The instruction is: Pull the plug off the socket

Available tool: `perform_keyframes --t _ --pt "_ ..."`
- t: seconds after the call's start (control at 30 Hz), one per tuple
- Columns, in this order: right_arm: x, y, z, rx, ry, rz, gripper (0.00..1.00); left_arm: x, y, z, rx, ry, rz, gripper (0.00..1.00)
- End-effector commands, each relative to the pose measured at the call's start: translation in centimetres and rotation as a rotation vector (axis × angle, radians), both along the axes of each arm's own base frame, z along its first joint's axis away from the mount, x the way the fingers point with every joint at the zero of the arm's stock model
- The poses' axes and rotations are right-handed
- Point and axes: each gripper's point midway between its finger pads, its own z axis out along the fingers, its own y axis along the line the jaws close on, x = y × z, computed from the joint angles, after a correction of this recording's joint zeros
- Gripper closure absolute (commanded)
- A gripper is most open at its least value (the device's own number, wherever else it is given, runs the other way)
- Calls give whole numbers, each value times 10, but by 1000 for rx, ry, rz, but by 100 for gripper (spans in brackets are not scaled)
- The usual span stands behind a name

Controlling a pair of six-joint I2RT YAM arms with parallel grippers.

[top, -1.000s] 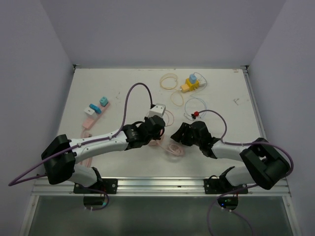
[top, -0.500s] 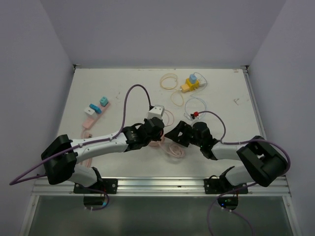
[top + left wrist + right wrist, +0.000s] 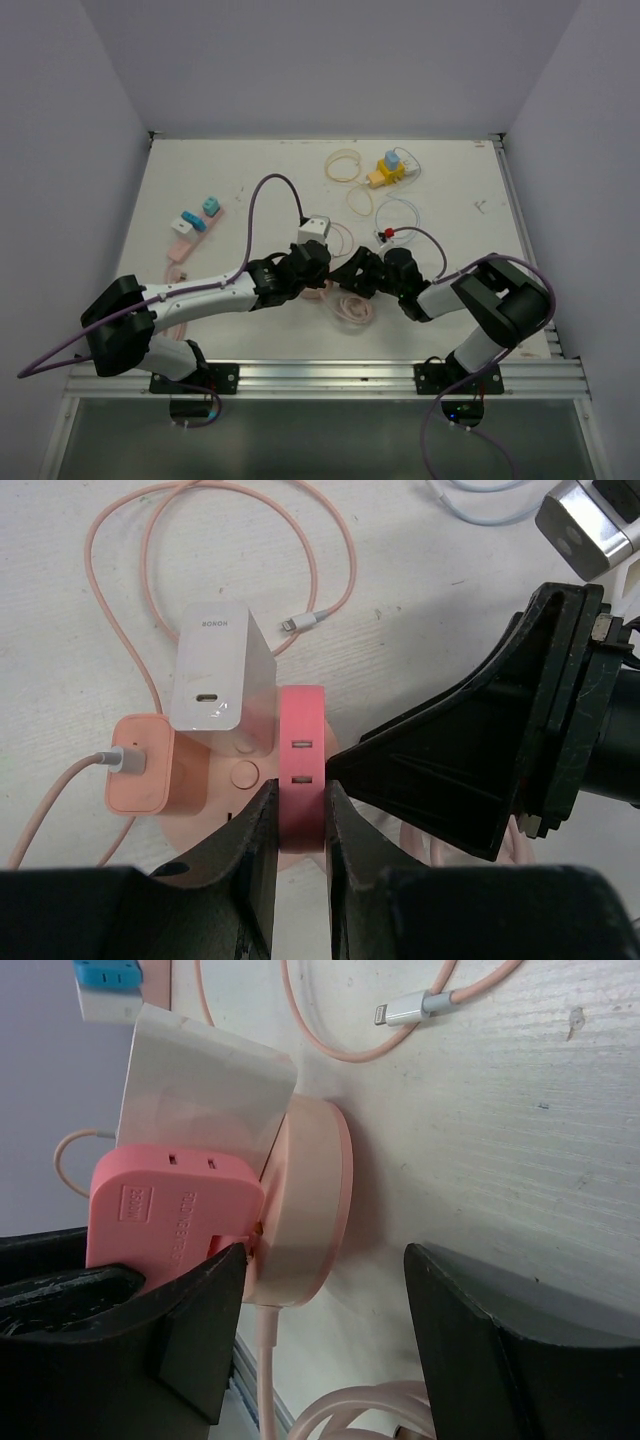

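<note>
Right gripper (image 3: 352, 274) has swung in toward 9 o'clock since a second ago and now sits just beside the left gripper (image 3: 316, 266); its elbow has pulled in too. Top view: both meet toward the 6 o'clock side of the table (image 3: 250, 165), and what they cover is mostly hidden. Left wrist view: left fingers (image 3: 262, 820) are clamped flat on both sides of the pink plug (image 3: 302, 750), which stands upright in the round pink socket (image 3: 240, 776) and shows two small slots. A white charger (image 3: 215, 670) marked "HONOR" sits at 11 o'clock of the plug, and a peach adapter (image 3: 148, 777) with a cable at 9 o'clock. Right wrist view: right jaws are spread wide, gripping nothing, with the socket between them. The plug's embossed lettering is too faint to read.
</note>
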Motion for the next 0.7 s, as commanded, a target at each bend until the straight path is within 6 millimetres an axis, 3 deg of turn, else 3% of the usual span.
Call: perform_keyframes --t 0.0,0.5,0.67 --pt "2 17 17 81 -44 46 32 11 -13 29 -138 -62 33 100" --pt "-4 28 17 200 -57 95 53 13 -8 40 -202 -100 79 100" --pt "-5 31 20 230 -69 106 51 14 -8 46 -223 -110 80 100"
